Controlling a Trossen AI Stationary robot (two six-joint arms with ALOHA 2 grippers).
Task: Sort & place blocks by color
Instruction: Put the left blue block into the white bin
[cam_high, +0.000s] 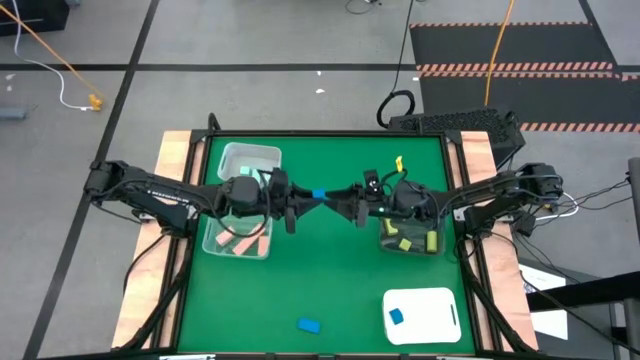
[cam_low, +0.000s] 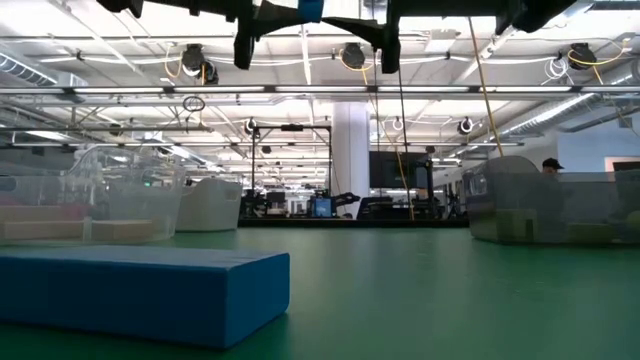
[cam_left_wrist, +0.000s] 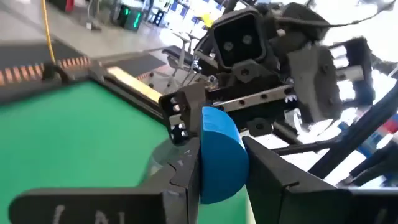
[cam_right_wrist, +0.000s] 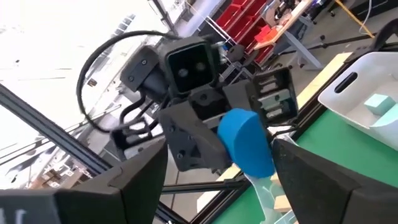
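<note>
My left gripper (cam_left_wrist: 221, 163) is pinching a blue block (cam_high: 319, 194), rounded on one side, between its fingers in mid-air above the middle of the green table (cam_high: 330, 280). Directly opposite and nose to nose with it, my right gripper (cam_right_wrist: 221, 163) has its fingers spread wide on either side of that same block without touching it.

This looks like a hand-over, and the risk lies here. If my left fingers let go before my right ones have closed, the block would drop to the table. Its curved face could also squirt out of a poor pinch.

Farther out, a clear bin (cam_high: 243, 200) of salmon blocks and a whitish bin of mint blocks sit behind my left wrist. Another bin (cam_high: 411, 237) with yellow blocks lies under my right wrist. A white tray (cam_high: 424, 314) holding one blue block, probably this one's destination, sits toward the table's near edge, with a loose blue bar (cam_high: 308, 324) beside it.
</note>
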